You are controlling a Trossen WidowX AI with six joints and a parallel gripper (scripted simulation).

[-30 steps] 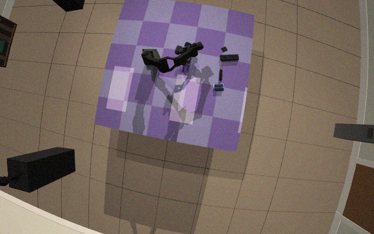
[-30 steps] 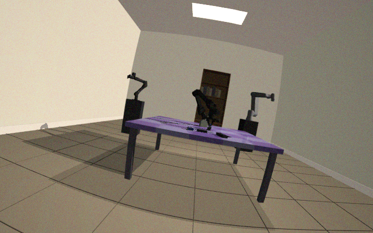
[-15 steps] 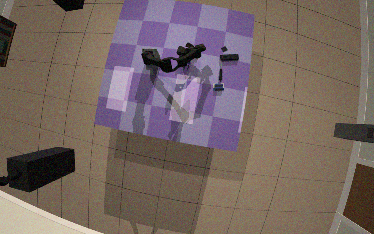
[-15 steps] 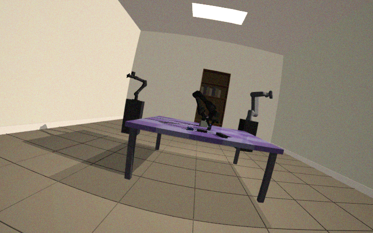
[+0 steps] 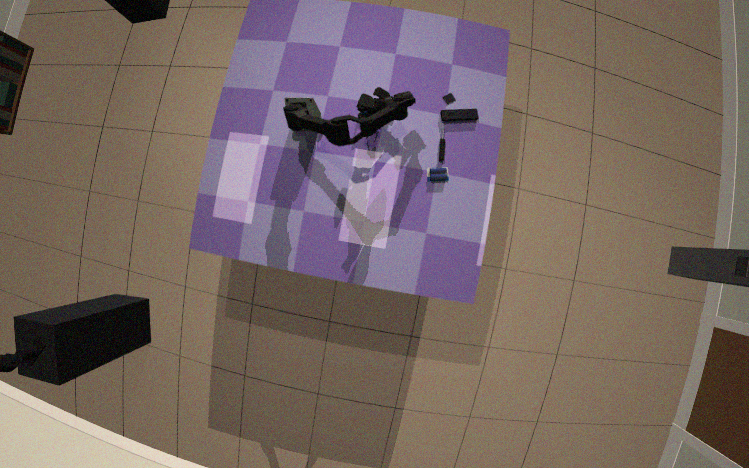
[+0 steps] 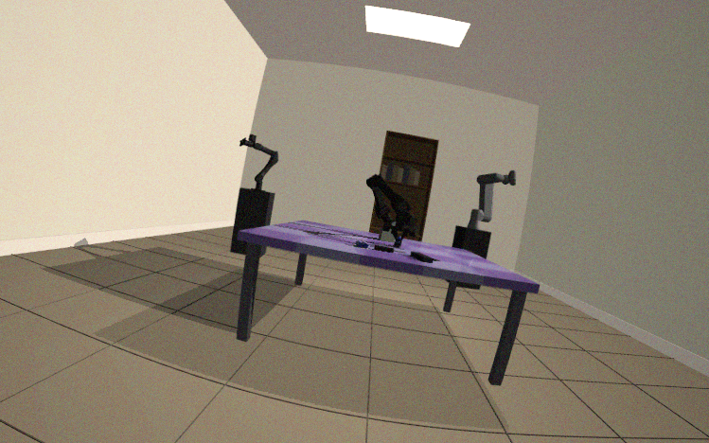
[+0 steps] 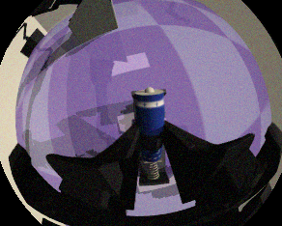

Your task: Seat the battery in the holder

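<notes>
Battery (image 7: 149, 124): a blue cylinder with a pale cap at its far end, seen from the wrist camera clamped between the two dark fingers of the gripper (image 7: 151, 150). It points away from the camera and is carried above the purple checkered table (image 5: 458, 273), not lying on it. At the battery's near end, between the fingers, a small coil-like shape shows; it is the holder's spring.

Holder (image 5: 459, 114): a dark piece with a coil spring, lying on the table at the gripper. In the top view the gripper (image 5: 401, 103) is right over the holder and hides it. The battery itself is hidden under the gripper in this view, and the holder's spring and dark end show in the wrist view, between the fingers below the battery.

Other items, placed from a dark oblong body on the table: a small dark piece (image 5: 449, 98) sits just beside its upper corner on the gripper's side; a thin dark rod (image 5: 440, 148) lies just below the oblong body, running away from it; a small blue object (image 5: 437, 174) rests at the rod's far end, well apart from the oblong body.

Exterior view: the arm (image 6: 389, 212) bends down over the table, with the gripper low, close above the surface.
</notes>
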